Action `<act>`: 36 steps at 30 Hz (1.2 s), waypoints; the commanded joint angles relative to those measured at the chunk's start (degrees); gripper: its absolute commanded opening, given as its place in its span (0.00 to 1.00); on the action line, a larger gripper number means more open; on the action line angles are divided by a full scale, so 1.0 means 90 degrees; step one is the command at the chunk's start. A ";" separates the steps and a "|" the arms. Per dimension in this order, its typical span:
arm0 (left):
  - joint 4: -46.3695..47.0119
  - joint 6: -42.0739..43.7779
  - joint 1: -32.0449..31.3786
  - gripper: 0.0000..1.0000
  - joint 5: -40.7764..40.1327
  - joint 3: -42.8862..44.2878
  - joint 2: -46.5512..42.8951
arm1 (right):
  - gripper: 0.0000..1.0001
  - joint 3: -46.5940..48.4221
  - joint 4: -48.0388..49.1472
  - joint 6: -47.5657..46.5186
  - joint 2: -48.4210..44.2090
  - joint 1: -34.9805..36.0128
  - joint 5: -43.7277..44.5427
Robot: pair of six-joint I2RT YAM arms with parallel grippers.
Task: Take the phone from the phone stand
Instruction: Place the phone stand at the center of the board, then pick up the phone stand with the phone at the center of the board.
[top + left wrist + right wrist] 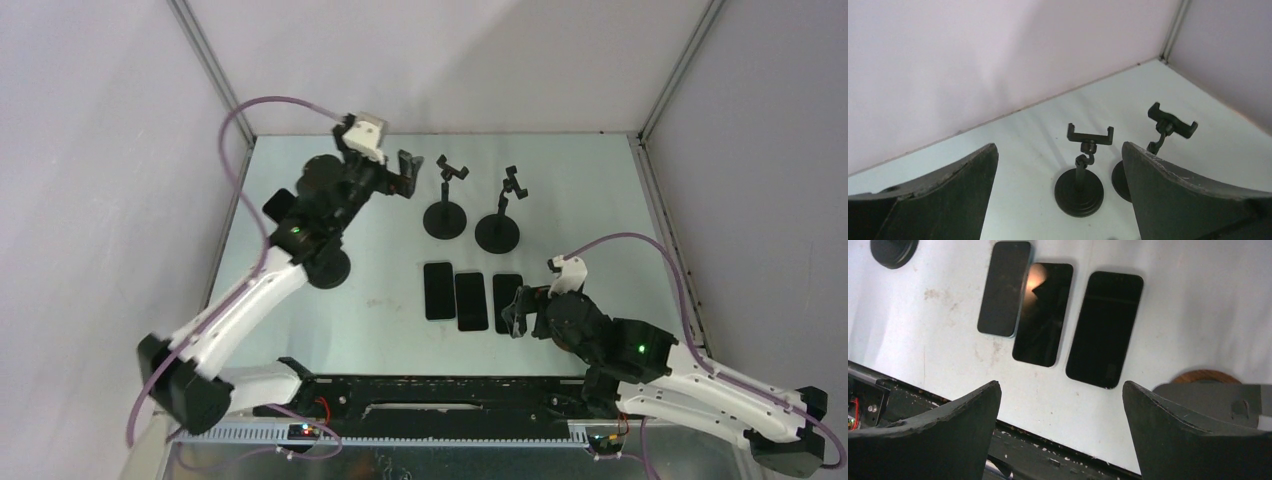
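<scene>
Three dark phones lie flat side by side on the table: left (439,290), middle (471,301), right (507,302). They also show in the right wrist view: far (1004,288), middle (1043,313), near (1104,329). Two black phone stands (445,200) (497,215) stand behind them, clamps empty; the left wrist view shows both (1083,170) (1170,122). My left gripper (405,173) (1059,147) is open and empty, raised left of the stands. My right gripper (518,310) (1060,387) is open and empty, low beside the right phone.
A black round base (330,268) sits under my left arm, partly hidden; it shows at the top left of the right wrist view (893,250). A black rail (430,385) runs along the table's near edge. Walls close the back and sides.
</scene>
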 commanded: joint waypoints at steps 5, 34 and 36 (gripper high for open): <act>-0.3765 -0.1126 0.0014 1.00 -0.1698 -0.0185 -0.3097 | 0.93 0.1299 0.1932 -0.1956 0.1689 0.0019 -0.1040; -0.5490 -0.2059 0.0024 1.00 -0.3270 -0.2607 -0.8485 | 0.99 0.8899 0.4469 -0.4124 1.0211 -0.0759 -0.5764; -0.5490 -0.2054 0.0025 1.00 -0.3288 -0.2621 -0.8494 | 0.99 0.8976 0.4716 -0.4112 1.0365 -0.0735 -0.5790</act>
